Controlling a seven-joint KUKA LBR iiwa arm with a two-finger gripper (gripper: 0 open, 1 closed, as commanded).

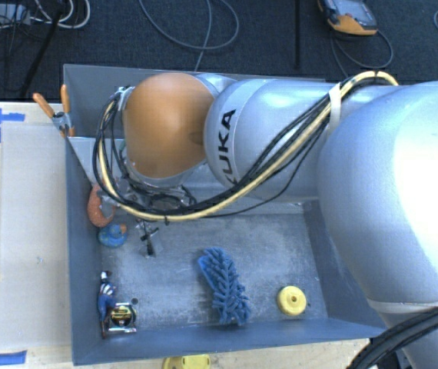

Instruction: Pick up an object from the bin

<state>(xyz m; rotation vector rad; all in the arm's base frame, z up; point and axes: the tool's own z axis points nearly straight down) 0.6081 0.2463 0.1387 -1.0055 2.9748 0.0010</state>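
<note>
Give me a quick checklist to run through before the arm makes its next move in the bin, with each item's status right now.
1. Gripper carries nothing: cannot tell; the orange wrist cover hides most of it.
2. Nearest things located: ok; a small blue round thing and an orange thing lie just to its left.
3. Blue bristly brush clear of the arm: ok, mid-floor.
4. Yellow disc free of neighbours: ok, lies alone.
5. Tape measure room for grasping: not ok, tucked in the front left corner.

The far half of the bin (pixel 165 298) is covered by the arm (pixel 280 129) and its orange cover (pixel 165 121). An orange thing (pixel 95 206) at the left wall is partly hidden by cables (pixel 173 212).
</note>
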